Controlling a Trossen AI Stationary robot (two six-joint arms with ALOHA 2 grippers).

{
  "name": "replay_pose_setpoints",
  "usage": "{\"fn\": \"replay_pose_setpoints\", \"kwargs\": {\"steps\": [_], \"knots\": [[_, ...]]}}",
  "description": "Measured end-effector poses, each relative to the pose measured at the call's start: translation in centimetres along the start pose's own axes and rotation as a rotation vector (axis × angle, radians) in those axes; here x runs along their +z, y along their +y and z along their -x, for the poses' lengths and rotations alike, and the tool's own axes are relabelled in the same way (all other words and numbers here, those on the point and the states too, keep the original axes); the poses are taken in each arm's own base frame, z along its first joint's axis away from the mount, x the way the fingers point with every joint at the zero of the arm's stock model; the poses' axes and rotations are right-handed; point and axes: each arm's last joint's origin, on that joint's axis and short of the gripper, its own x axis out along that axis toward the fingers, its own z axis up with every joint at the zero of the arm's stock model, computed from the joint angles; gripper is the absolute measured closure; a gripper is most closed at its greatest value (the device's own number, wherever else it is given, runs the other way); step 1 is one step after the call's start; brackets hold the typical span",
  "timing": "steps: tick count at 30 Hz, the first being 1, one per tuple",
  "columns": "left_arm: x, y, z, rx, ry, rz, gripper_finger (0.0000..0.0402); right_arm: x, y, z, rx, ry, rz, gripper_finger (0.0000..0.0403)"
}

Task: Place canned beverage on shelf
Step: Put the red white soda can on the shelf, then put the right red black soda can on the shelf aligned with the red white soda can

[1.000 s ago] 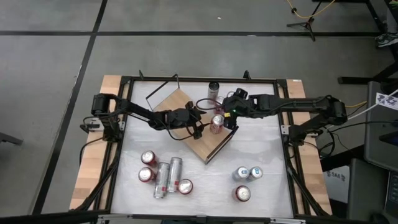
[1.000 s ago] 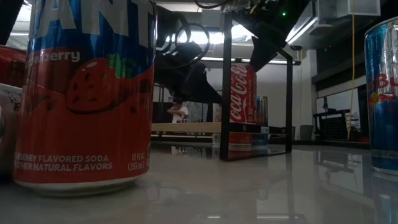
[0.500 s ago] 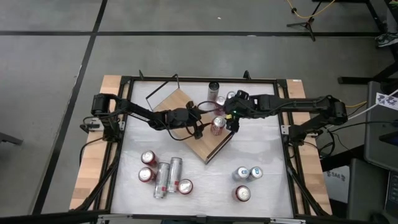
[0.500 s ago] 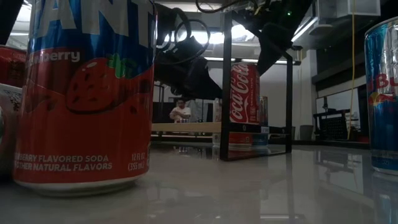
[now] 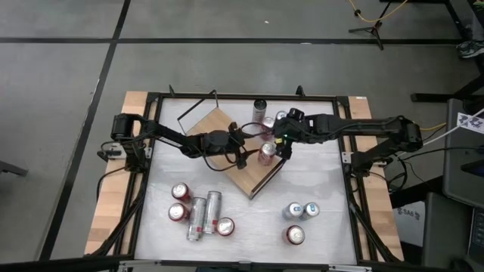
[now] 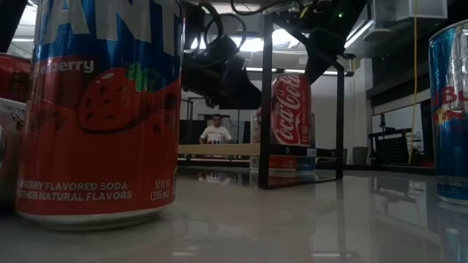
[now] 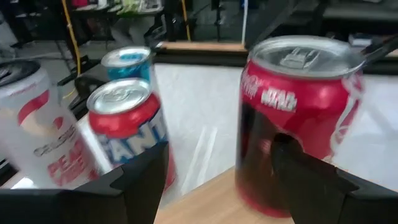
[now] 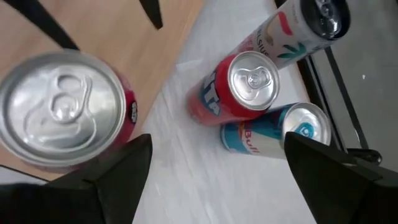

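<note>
1. A red Coca-Cola can stands upright on the wooden shelf, near the shelf's right-hand edge. So I judge the placing step is at its close, or just finished, for this can.
2. The right gripper hangs just above and beside that can. In the right wrist view its fingers stand spread, with the can top off to one side of them and nothing between. It is released and holds nothing.
3. The left gripper sits on the can's other side, low over the shelf. Its fingers are parted, and the can stands just ahead of one of them, not clamped.
4. Beyond the left gripper, off the shelf, stand a Fanta can, a blue can and a white can.
5. Next, I judge, both grippers should lift clear without nudging the can, then go for another can on the tabletop.
</note>
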Motion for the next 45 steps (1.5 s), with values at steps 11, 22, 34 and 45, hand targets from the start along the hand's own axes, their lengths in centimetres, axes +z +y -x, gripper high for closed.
{"fn": "replay_pose_setpoints", "kwargs": {"steps": [11, 22, 34, 45], "knots": [[0.2, 0.1, 0.0, 0.002, -0.022, 0.005, 0.0125, 1.7, -0.7, 2.2, 0.002, -0.070, 0.004, 0.0045], [1.3, 0.5, 0.7, 0.076, -0.030, -0.105, 0.0125, 2.8, -0.2, 4.1, 0.067, -0.133, 0.032, 0.0045], [4.8, 0.6, 4.6, 0.051, 0.040, -0.127, 0.0125, 2.7, 5.7, 8.6, 0.257, -0.238, 0.083, 0.0045], [6.1, -0.2, 6.2, 0.018, 0.019, -0.131, 0.0125, 0.8, 9.7, 10.8, 0.428, -0.173, -0.070, 0.0045]]}}
